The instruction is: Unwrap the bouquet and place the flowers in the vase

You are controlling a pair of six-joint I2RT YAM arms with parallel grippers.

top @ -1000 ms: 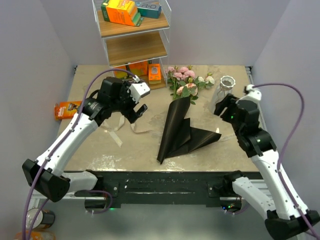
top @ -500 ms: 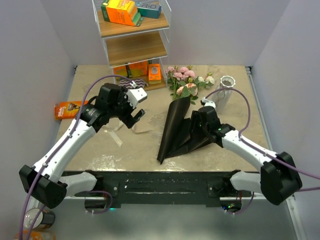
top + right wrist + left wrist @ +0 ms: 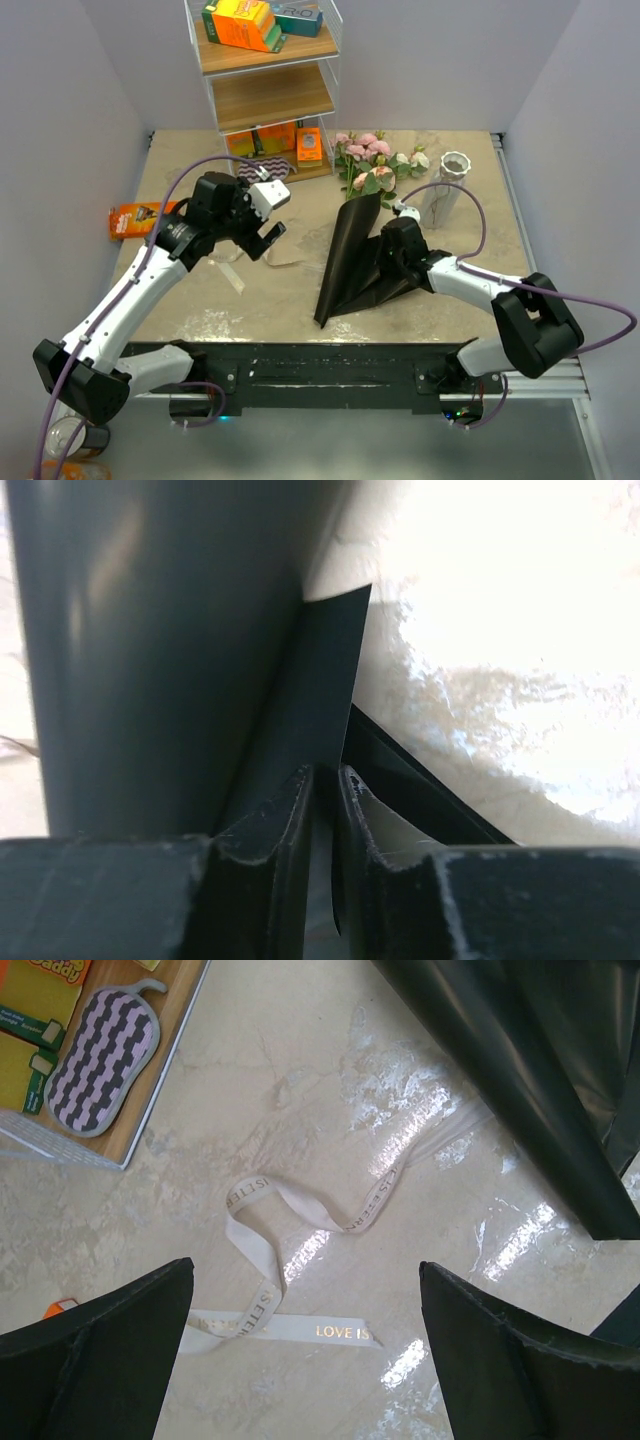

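Observation:
The bouquet lies mid-table: pink and cream flowers (image 3: 378, 165) stick out of the far end of a black paper cone (image 3: 350, 260), whose flap is spread to the right. The pale ribbon (image 3: 235, 265) lies loose on the table to its left. The whitish vase (image 3: 447, 180) stands upright at the back right. My right gripper (image 3: 385, 255) is low against the flap. In the right wrist view its fingers (image 3: 300, 800) pinch an edge of the black paper (image 3: 330, 680). My left gripper (image 3: 268, 232) hovers open over the ribbon (image 3: 300, 1210), with nothing between its fingers.
A wire shelf unit (image 3: 265, 90) with orange boxes stands at the back. A striped sponge (image 3: 100, 1060) lies on its bottom shelf. An orange packet (image 3: 135, 218) lies at the table's left edge.
My right arm swung from beside the vase down and left to the black paper, and its jaws closed on the paper's edge. The left arm drifted slightly toward me, still open.

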